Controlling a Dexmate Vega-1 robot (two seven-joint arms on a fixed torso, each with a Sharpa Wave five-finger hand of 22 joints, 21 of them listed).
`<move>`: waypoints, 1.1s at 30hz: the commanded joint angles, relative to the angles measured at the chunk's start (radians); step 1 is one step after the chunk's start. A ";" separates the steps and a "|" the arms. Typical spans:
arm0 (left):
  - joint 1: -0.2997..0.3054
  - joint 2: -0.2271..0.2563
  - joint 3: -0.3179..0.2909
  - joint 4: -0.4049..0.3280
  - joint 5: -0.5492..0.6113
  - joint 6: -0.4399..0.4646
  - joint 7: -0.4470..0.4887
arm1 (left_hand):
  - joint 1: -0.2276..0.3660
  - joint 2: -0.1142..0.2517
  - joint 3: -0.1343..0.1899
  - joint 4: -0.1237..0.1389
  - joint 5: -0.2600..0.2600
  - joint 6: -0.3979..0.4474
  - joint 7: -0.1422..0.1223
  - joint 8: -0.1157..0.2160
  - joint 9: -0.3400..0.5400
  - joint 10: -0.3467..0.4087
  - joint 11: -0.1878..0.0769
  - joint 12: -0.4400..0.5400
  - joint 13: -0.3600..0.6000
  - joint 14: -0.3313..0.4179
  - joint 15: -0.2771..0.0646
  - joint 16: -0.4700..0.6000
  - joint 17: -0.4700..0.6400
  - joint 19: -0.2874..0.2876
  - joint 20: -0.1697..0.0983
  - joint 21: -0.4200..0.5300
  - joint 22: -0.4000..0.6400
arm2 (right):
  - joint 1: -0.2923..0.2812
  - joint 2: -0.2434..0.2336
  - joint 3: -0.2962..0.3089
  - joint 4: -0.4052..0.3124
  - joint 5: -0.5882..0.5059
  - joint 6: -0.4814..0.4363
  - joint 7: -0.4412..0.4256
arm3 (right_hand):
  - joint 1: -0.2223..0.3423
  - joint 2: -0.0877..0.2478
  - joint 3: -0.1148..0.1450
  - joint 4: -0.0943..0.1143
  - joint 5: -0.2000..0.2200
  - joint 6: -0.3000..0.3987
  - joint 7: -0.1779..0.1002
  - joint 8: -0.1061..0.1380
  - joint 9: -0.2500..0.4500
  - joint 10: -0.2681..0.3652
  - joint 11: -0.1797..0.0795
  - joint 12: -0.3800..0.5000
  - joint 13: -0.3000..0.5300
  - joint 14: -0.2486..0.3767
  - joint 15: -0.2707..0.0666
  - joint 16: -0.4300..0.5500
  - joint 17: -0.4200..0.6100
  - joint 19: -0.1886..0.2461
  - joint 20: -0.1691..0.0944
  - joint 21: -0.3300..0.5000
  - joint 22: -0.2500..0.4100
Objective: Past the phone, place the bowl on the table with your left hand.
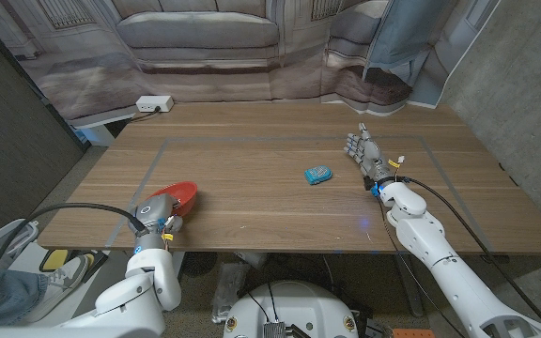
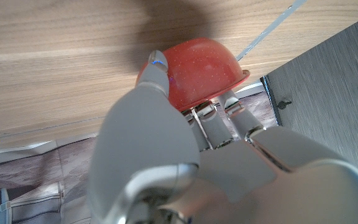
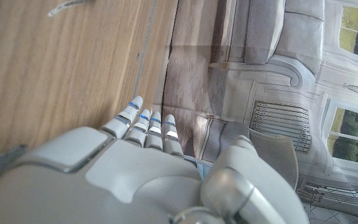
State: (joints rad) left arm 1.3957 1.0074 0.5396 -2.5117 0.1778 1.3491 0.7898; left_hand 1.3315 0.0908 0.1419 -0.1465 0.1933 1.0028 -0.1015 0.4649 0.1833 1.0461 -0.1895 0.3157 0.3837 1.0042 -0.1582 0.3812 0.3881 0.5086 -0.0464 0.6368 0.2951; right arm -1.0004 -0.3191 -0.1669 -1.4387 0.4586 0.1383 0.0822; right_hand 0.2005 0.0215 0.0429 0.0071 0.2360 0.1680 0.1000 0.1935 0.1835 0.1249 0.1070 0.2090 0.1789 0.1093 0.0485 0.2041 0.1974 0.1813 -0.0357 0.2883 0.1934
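We see a red bowl (image 1: 178, 196) in our grey left hand (image 1: 154, 217), a teal phone (image 1: 317, 175) just beside our grey right hand (image 1: 363, 150), on the brown wood-grain table (image 1: 252, 160).

Your head camera looks down across the table (image 1: 270, 197); each wrist camera sits close behind its own hand, sharing that tabletop.

You have a long wooden table (image 1: 270, 178) with a thin pale line marked as a rectangle on its top. At its far left corner sits a white power strip (image 1: 154, 103) with a cable running off the edge. Behind the table you can see a printed backdrop (image 1: 205, 38) showing a grey sofa and panelled walls. Blue cloth (image 1: 411, 38) hangs at the far right.
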 commanded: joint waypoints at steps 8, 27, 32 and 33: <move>-0.036 0.023 0.022 -0.034 0.013 0.047 0.011 | 0.035 0.037 0.005 0.009 0.003 0.026 0.019 0.006 0.018 0.007 0.003 0.003 0.012 0.009 -0.084 0.001 0.008 0.003 -0.117 0.018 0.007 | 0.004 0.001 0.009 0.011 0.012 0.012 0.011 | 0.002 0.009 -0.001 0.001 -0.002 -0.001 0.000 0.002 0.003 0.008 0.000 -0.003 0.004 0.008 -0.004 0.000 0.005 0.011 -0.034 -0.003 0.001; 0.003 0.055 -0.058 -0.050 0.001 0.007 0.007 | 0.035 0.039 0.005 0.017 0.002 0.052 0.047 0.015 0.015 0.011 0.003 0.001 0.030 0.012 -0.083 -0.007 0.017 -0.004 -0.115 0.042 0.010 | 0.006 0.001 0.008 0.010 0.007 0.014 0.009 | 0.001 0.010 -0.003 0.000 -0.002 -0.001 0.001 0.002 0.003 0.008 0.000 -0.003 0.004 0.014 -0.004 0.001 0.006 0.013 -0.033 -0.005 0.001; 0.020 0.061 -0.085 -0.053 -0.011 -0.011 0.007 | 0.034 0.039 0.004 0.018 0.002 0.054 0.047 0.015 0.014 0.015 0.003 0.001 0.034 0.014 -0.083 -0.008 0.018 -0.004 -0.114 0.047 0.010 | 0.003 0.000 0.010 0.007 0.010 0.014 0.008 | 0.001 0.010 -0.003 0.000 -0.002 -0.002 0.001 0.002 0.003 0.008 0.000 -0.003 0.004 0.015 -0.003 0.001 0.006 0.014 -0.034 -0.006 0.001; 0.027 0.064 -0.095 -0.053 -0.013 -0.022 0.008 | 0.033 0.039 0.004 0.018 0.002 0.055 0.047 0.015 0.014 0.016 0.002 0.002 0.035 0.016 -0.083 -0.008 0.019 -0.004 -0.114 0.049 0.010 | 0.003 0.000 0.011 0.008 0.010 0.017 0.010 | 0.001 0.010 -0.003 0.000 -0.002 -0.002 0.001 0.002 0.003 0.008 0.000 -0.003 0.004 0.014 -0.004 0.001 0.006 0.015 -0.034 -0.006 0.001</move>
State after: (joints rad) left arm 1.3871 1.0534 0.5027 -2.5581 0.1865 1.3705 0.7940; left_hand 1.3347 0.0876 0.1384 -0.1416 0.1938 1.0043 -0.0997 0.4738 0.1839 1.0499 -0.1853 0.3154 0.4135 1.0056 -0.1560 0.3745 0.4017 0.5085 -0.0464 0.6772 0.2996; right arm -0.9956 -0.3177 -0.1590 -1.4298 0.4683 0.1497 0.0913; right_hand 0.2005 0.0215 0.0430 0.0072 0.2360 0.1680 0.1000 0.1936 0.1835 0.1249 0.1070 0.2090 0.1789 0.1146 0.0467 0.2041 0.1974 0.1850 -0.0394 0.2845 0.1931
